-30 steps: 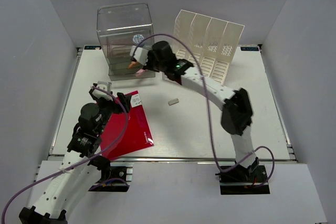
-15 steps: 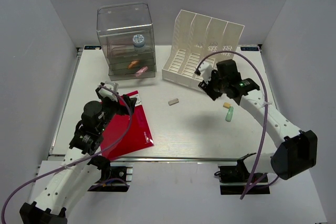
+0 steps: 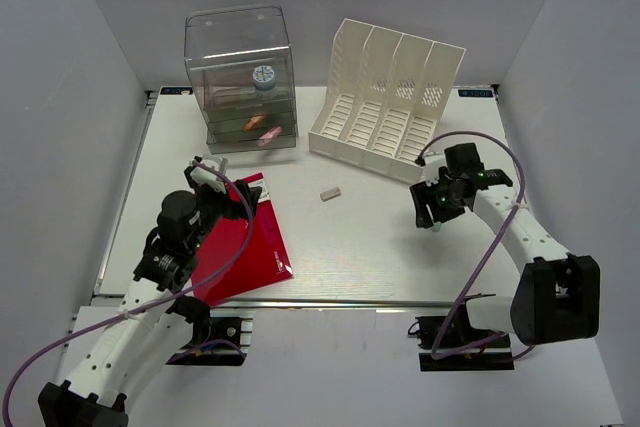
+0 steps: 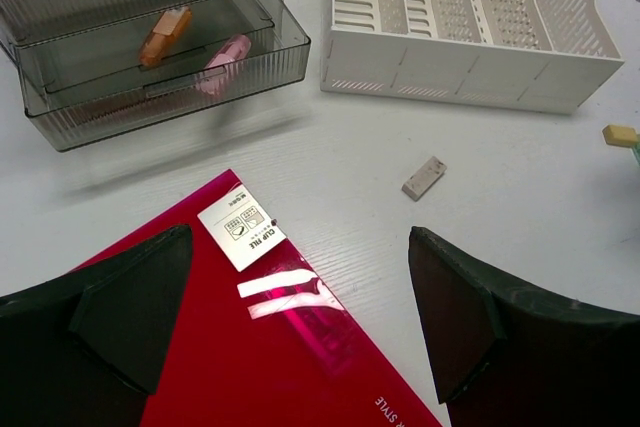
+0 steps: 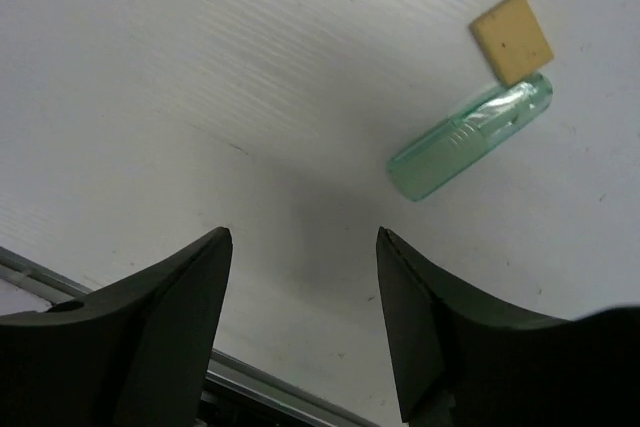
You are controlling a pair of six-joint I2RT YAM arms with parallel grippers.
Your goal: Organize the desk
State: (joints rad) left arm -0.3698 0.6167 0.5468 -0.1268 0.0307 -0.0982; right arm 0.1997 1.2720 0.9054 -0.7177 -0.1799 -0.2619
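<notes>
Hanging high over the white tabletop (image 3: 350,247), the left pincer (image 4: 300,234) is spread wide and has nothing in it. Under it lies a red folder (image 4: 250,367), flat on the near left part of the tabletop. The folder has a small white label (image 4: 243,230) with the words CLIP FILE on it.

The tabletop is big and flat and fills the middle of the top view. It has silver rails along its edges and grey walls around it. Both arms stand at its near edge, and everything else sits on it.

At the far left stands a clear drawer box (image 3: 238,67). One drawer is pulled out. In it lie an orange thing (image 4: 165,34) and a pink thing (image 4: 223,51), side by side. A small round blue and white thing (image 3: 263,75) sits higher up in the box. Right of the box stands a white file rack (image 3: 385,97) with four slots. A little grey block (image 3: 330,193) lies alone in the middle of the tabletop, between the red folder and the rack.

The right pincer (image 5: 302,234) is down low on the right side, in front of the rack. Its two fingers are apart and nothing is between them. Just past them a green see-through tube (image 5: 470,137) lies on its side. A small tan square (image 5: 512,38) lies just beside one end of the tube. I cannot tell if the two touch.
</notes>
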